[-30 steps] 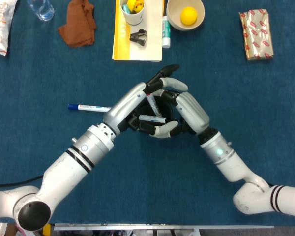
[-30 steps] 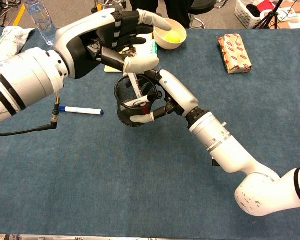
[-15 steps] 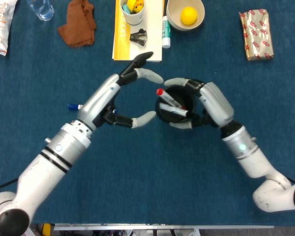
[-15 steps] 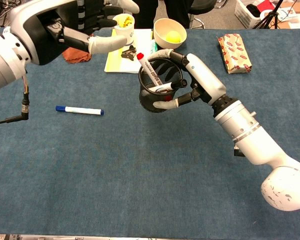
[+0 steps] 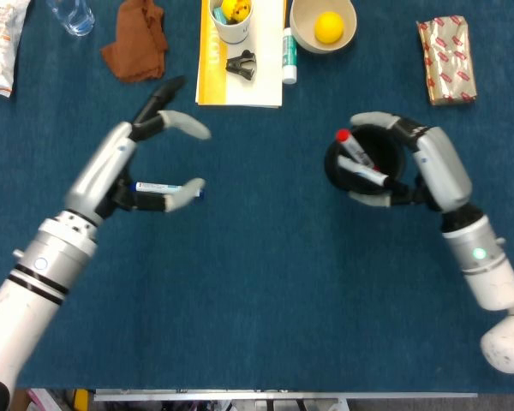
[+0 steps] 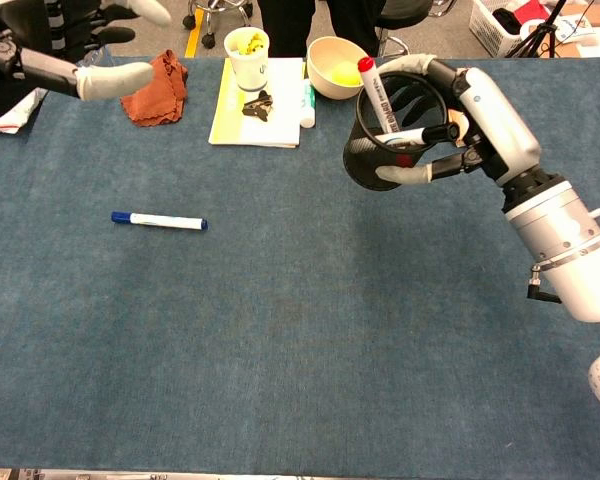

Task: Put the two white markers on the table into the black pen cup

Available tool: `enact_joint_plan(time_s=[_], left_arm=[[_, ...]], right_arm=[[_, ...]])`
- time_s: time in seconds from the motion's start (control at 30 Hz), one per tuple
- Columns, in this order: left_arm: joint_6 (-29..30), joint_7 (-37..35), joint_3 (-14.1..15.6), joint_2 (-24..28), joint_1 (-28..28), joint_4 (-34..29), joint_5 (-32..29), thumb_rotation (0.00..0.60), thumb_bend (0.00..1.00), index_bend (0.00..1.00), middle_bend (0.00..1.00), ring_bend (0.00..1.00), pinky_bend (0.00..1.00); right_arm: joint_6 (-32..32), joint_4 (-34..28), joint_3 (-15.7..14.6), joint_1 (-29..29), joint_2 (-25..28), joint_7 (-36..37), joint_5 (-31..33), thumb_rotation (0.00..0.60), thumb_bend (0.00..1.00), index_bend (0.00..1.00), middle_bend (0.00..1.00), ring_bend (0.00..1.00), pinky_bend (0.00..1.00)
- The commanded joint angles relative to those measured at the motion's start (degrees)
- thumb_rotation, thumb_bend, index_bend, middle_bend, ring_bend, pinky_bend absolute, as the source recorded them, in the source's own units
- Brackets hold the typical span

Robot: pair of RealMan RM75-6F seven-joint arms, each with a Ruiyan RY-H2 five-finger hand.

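My right hand grips the black mesh pen cup from the side, holding it tilted at the right of the table. A white marker with a red cap stands in the cup, cap end sticking out. The second white marker, with a blue cap, lies flat on the blue cloth at the left. My left hand hovers over it with fingers spread and holds nothing; in the head view its thumb covers part of the marker.
At the back stand a yellow book bearing a white cup and a black clip, a glue stick, and a bowl holding a yellow ball. A brown cloth lies back left, a wrapped packet back right.
My right hand has carried the cup with the red-capped marker away to the right. My left hand has drawn back to the left, open, and is now over the blue-capped marker.
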Motion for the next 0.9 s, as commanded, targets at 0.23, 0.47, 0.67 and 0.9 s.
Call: enact_joint_plan(time_s=[0.23,0.47,0.67,0.9], left_arm=[[2.5,4.4,3.9,-1.5,2.6,7.5,-0.6,0.600,0.27,0.37,0.00,0.00,0.00],[0.1,8.2,6.5,-4.2,2.2,13.8,-0.6,0.600,0.27,0.39,0.00,0.00,0.00],[-1.1,14.9,8.8,-9.1,0.8,19.6,0.1,0.600,0.27,0.40,0.00,0.00,0.00],[-3.7,18.9,9.7,-15.1,-1.2,24.6,0.4,0.600,0.27,0.43,0.00,0.00,0.00]], right_arm=[[6.3,-7.9,0.7,-2.7,6.4,-0.9,-3.0,0.600,0.00,0.45,0.52,0.43,0.42],[8.9,-11.6,0.7,-4.5,9.9,-1.9,-4.0,0.600,0.00,0.45,0.52,0.43,0.42],[9.5,-11.2,-0.2,-6.2,11.0,-1.2,-3.5,0.600,0.00,0.45,0.52,0.43,0.42],[10.8,-10.0,-0.5,-7.4,10.9,0.3,-4.1,0.600,0.00,0.45,0.53,0.43,0.42]])
